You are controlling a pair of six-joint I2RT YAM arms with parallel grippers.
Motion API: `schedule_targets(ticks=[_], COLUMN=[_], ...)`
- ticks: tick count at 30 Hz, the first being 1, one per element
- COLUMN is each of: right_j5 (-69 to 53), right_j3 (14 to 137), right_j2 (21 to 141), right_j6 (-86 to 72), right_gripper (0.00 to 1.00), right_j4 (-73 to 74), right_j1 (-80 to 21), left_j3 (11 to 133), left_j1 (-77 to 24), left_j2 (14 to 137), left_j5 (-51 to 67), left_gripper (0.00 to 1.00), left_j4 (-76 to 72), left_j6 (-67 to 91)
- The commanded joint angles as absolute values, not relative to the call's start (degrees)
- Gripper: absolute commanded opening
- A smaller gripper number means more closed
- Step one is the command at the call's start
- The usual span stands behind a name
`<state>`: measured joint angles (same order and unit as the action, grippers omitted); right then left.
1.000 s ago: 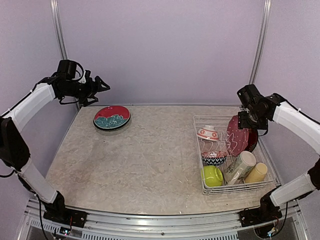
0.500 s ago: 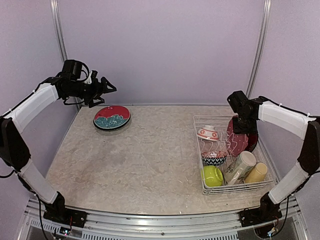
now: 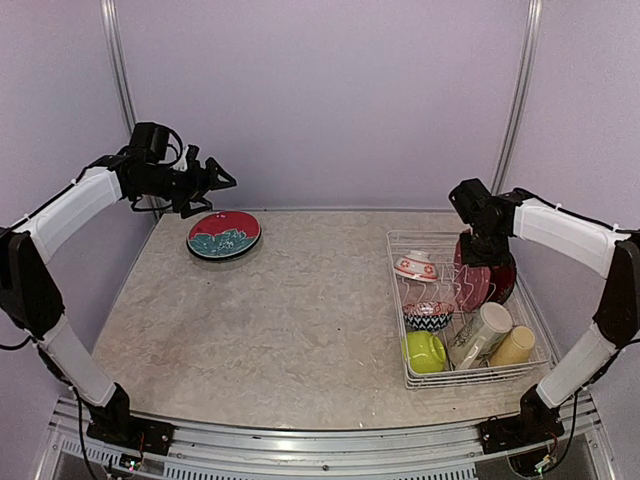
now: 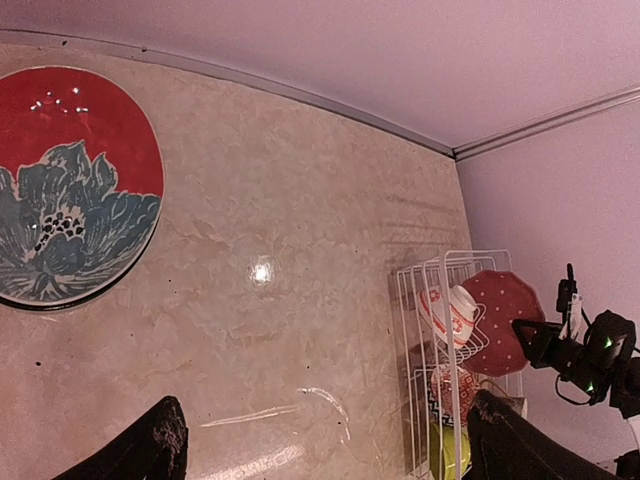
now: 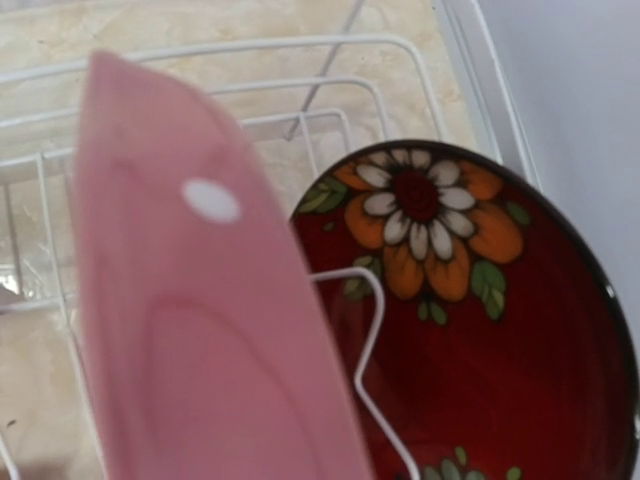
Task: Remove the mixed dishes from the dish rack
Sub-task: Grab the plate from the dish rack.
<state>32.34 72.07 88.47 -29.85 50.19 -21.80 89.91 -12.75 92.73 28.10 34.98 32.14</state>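
Fingers of the right gripper [image 3: 484,250] sit at the top rim of the pink dotted plate [image 5: 200,330], which stands on edge at the far right of the dish rack [image 3: 398,310]. Neither the overhead view nor the right wrist view shows the fingers themselves, so I cannot tell how far they are closed or whether they have the rim. The left gripper [image 3: 225,181] hangs well to the left of the rack, its fingers [image 4: 155,450] spread wide with nothing between them.

A pinch on so thin a rim could slip, and the plate would fall back onto the wires. A tilted lift could catch a prong or knock the dark red flowered plate [image 5: 480,330] just behind, and a snag might drag the rack along.

Inside the rack I count:
- Two plates.
- Three bowls: a red-patterned bowl [image 3: 415,266], a blue-chevron bowl [image 3: 428,315] and a lime-green bowl [image 3: 424,351].
- Two mugs at its near right: a cream mug [image 3: 482,332] and a yellow mug [image 3: 513,345].

One red-and-teal plate [image 3: 224,234] lies on the table [image 3: 300,320], far left of the rack.
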Motion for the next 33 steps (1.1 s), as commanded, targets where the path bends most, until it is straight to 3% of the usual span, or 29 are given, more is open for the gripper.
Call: schedule_targets(ticks=[1, 5, 24, 33], right_j5=[37.5, 37.7, 33.6, 33.6], right_j3=[74.1, 76.7, 81.2, 78.6], right_j2=[88.8, 86.9, 75.5, 70.6], right_j6=[-32.8, -32.2, -28.9, -23.9], right_gripper=[0.1, 0.0, 0.0, 0.0], right_j4=[51.6, 53.2, 52.4, 45.2], right_j1=[-21.5, -22.1, -22.1, -22.1], left_j3=[89.6, 89.5, 89.0, 89.1], left_j1=[-13.2, -13.3, -14.1, -14.6], left_j2=[93.8, 94.1, 94.2, 94.6], left_j5=[28.5, 28.9, 32.0, 34.3], left_gripper=[0.92, 0.92, 0.94, 0.95], left_j4=[34.4, 34.3, 32.8, 32.3], left_j6=[32.0, 32.2, 32.8, 33.1])
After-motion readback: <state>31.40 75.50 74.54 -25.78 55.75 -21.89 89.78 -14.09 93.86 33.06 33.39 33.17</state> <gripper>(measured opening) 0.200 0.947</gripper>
